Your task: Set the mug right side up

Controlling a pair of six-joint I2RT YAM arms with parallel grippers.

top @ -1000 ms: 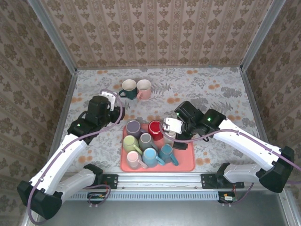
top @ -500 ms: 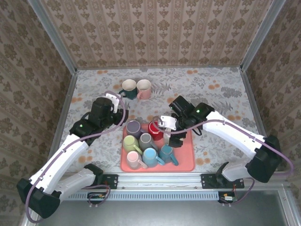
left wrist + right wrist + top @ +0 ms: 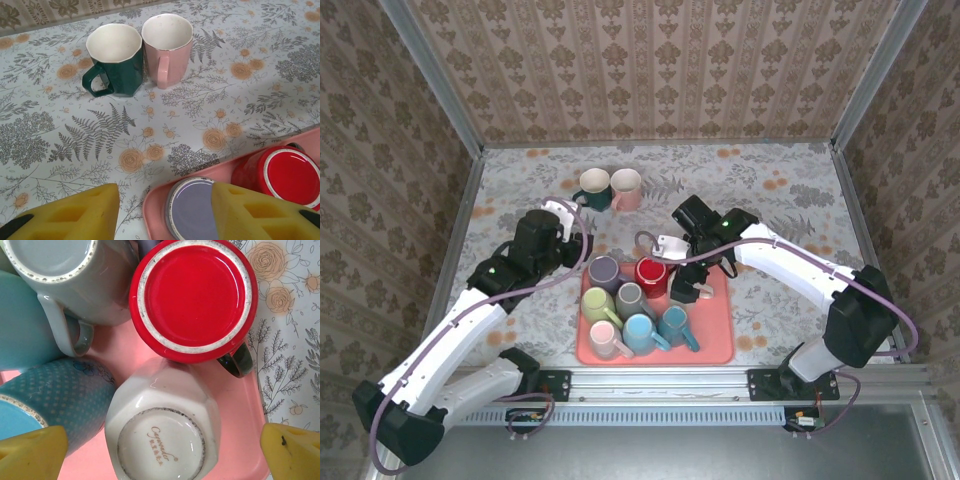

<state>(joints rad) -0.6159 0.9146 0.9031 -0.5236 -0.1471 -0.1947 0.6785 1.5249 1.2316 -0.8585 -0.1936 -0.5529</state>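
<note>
Tray (image 3: 240,415): white mug (image 3: 162,425) beneath right gripper (image 3: 161,452)

Both the left arm (image 3: 450,335) and the right arm (image 3: 790,272) have smooth white shells, black joint housings and a small green light. A purple cable (image 3: 575,232) loops along each. The fingers (image 3: 75,212) are 2 yellow wedges with moulded recesses.
</note>
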